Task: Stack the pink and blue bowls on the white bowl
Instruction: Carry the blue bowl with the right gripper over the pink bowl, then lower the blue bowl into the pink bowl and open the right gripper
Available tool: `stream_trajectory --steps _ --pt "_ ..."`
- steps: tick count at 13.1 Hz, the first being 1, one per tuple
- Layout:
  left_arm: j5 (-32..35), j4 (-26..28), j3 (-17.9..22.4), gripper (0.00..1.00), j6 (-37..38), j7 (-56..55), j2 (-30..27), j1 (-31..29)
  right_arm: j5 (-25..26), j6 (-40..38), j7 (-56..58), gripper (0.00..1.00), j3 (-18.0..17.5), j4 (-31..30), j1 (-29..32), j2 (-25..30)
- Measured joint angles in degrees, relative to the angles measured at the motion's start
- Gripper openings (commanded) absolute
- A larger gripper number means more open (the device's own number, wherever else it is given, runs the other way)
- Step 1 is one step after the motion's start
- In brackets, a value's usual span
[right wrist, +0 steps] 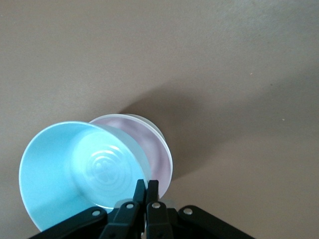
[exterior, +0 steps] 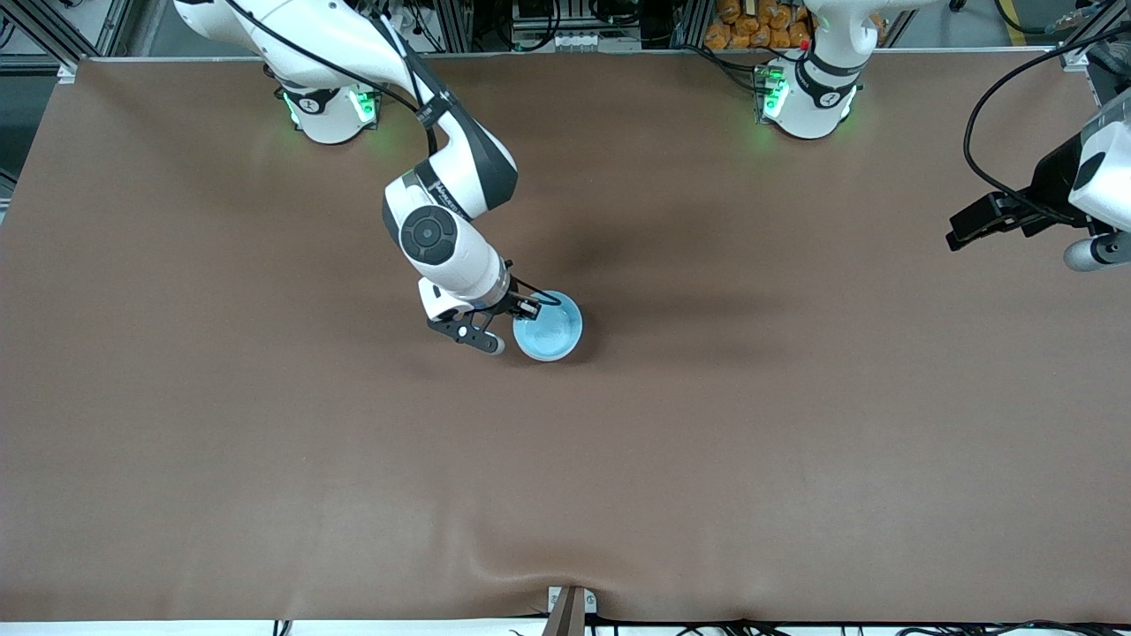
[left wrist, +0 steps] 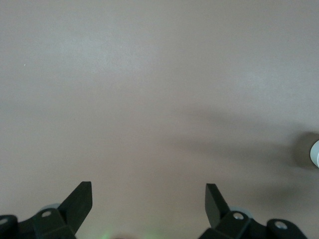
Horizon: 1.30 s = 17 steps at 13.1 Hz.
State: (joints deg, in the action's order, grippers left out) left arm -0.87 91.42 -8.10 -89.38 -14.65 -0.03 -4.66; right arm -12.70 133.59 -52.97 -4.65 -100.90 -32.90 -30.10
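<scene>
Your right tool (right wrist: 145, 191) is pinching the blue bowl (right wrist: 75, 169) by its thin, slick rim, tilted over the pink bowl (right wrist: 157, 152) mid-counter (exterior: 707, 442); it's light. Left tool (left wrist: 148, 199) is waiting, spread.

Brown table covering (exterior: 795, 424), creased near the front camera's edge; metal bracket (exterior: 566, 608) at that edge; orange items (exterior: 760, 25), possibly packaged, above the table's top edge.
</scene>
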Motion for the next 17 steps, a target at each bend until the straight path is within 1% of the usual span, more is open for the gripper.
stream_trajectory --steps 10,11,12,13,16,17 --pt "0.0 0.0 0.11 1.0 -0.03 0.0 0.0 -0.05 0.14 3.03 0.0 0.0 0.22 -1.21 -0.27 -2.11" --pt "0.0 0.0 0.11 1.0 -0.03 0.0 0.0 -0.05 0.14 3.46 0.0 0.33 0.23 -1.56 -0.27 -2.17" --pt "0.0 0.0 0.11 1.0 -0.03 0.0 0.0 -0.05 0.14 3.76 0.0 0.81 0.24 -1.93 -0.28 -2.21" --pt "0.0 0.0 0.11 1.0 -0.03 0.0 0.0 -0.05 0.14 3.85 0.0 1.0 0.33 -2.16 -0.27 -2.32" --pt "0.0 0.0 0.11 1.0 -0.03 0.0 0.0 -0.05 0.14 3.59 0.01 1.0 0.88 -1.92 -0.26 -2.44" --pt "0.0 0.0 0.12 1.0 -0.03 0.0 0.0 -0.05 0.14 2.21 0.01 1.0 0.96 -1.1 -0.24 -2.41"
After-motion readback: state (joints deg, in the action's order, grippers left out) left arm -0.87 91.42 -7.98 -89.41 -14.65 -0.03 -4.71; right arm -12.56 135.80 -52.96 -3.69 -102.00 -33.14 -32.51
